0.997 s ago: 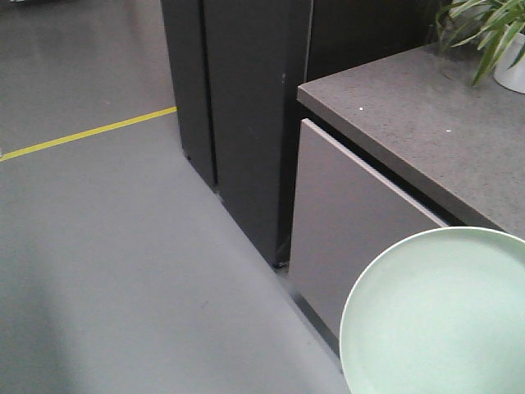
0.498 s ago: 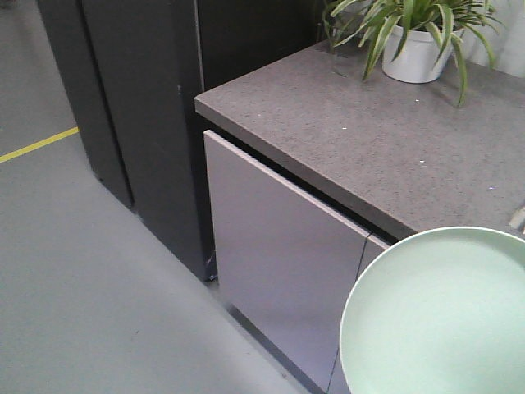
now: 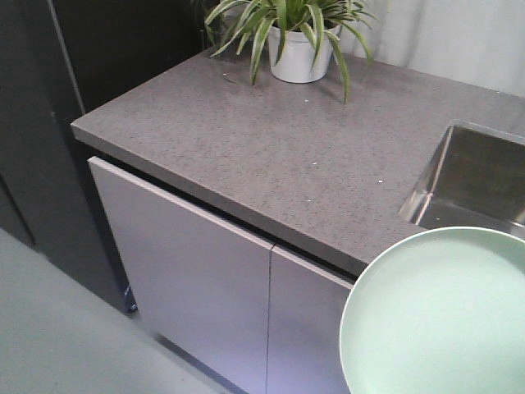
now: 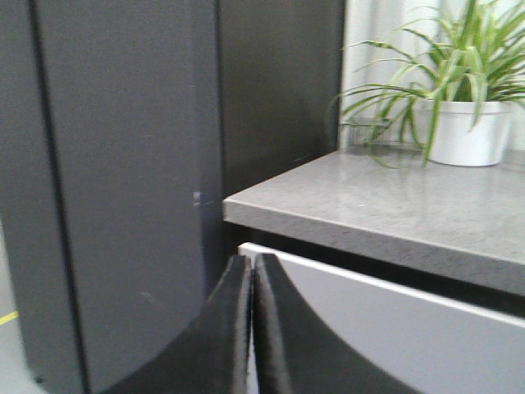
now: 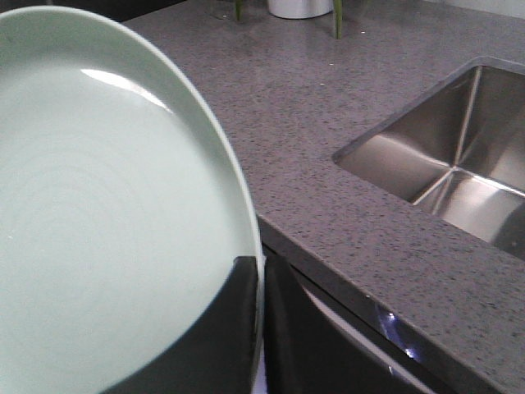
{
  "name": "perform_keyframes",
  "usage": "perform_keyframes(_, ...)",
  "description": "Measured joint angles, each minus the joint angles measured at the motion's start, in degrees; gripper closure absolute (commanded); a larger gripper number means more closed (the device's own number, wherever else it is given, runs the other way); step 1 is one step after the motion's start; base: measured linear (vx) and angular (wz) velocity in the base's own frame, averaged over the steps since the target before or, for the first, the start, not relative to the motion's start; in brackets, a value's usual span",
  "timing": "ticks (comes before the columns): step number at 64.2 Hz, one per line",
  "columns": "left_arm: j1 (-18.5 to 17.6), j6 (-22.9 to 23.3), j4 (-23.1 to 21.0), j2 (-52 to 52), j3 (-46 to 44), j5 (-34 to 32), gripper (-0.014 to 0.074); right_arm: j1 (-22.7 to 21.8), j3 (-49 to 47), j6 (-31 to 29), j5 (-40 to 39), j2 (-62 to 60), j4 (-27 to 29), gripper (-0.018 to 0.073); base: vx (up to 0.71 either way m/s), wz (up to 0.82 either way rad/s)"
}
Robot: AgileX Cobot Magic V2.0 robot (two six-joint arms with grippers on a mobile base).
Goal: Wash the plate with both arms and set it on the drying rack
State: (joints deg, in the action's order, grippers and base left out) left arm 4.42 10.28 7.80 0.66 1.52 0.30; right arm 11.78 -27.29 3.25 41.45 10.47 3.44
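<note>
While the right gripper (image 5: 261, 328) clamps the plate (image 5: 107, 205) by its rim, one black finger on each face, the plate hangs tilted at the counter's (image 3: 271, 156) front edge. Its pale green hollow looks bare and dry. A steel sink (image 3: 480, 185) is sunk into the counter's right part, just beyond the plate. A potted plant (image 3: 297, 37) stands at the counter's back. Grey doors (image 3: 189, 279) close the front below the counter. The left gripper (image 4: 251, 267) is off the counter's left corner, jaws pressed together with nothing between them.
</note>
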Motion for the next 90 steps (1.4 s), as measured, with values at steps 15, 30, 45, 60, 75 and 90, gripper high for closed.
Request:
perform_keyframes(15,0.0,0.0,0.0,0.0,0.0,0.0,0.0602,0.0,0.0,0.0,0.0,0.0,0.0,0.0564,0.1,-0.45)
perform_keyframes(30,0.0,0.0,0.0,0.0,0.0,0.0,0.0602,0.0,0.0,0.0,0.0,0.0,0.0,0.0564,0.1,-0.4)
perform_keyframes(45,0.0,0.0,0.0,0.0,0.0,-0.3,0.0602,0.0,0.0,0.0,0.0,0.0,0.0,0.0564,0.09,-0.34)
perform_keyframes(60,0.0,0.0,0.0,0.0,0.0,-0.3,0.0602,0.0,0.0,0.0,0.0,0.0,0.0,0.0564,0.08,-0.31)
perform_keyframes(75,0.0,0.0,0.0,0.0,0.0,0.0,0.0602,0.0,0.0,0.0,0.0,0.0,0.0,0.0564,0.07,-0.28)
perform_keyframes(90,0.0,0.0,0.0,0.0,0.0,0.0,0.0602,0.0,0.0,0.0,0.0,0.0,0.0,0.0564,0.06,-0.22)
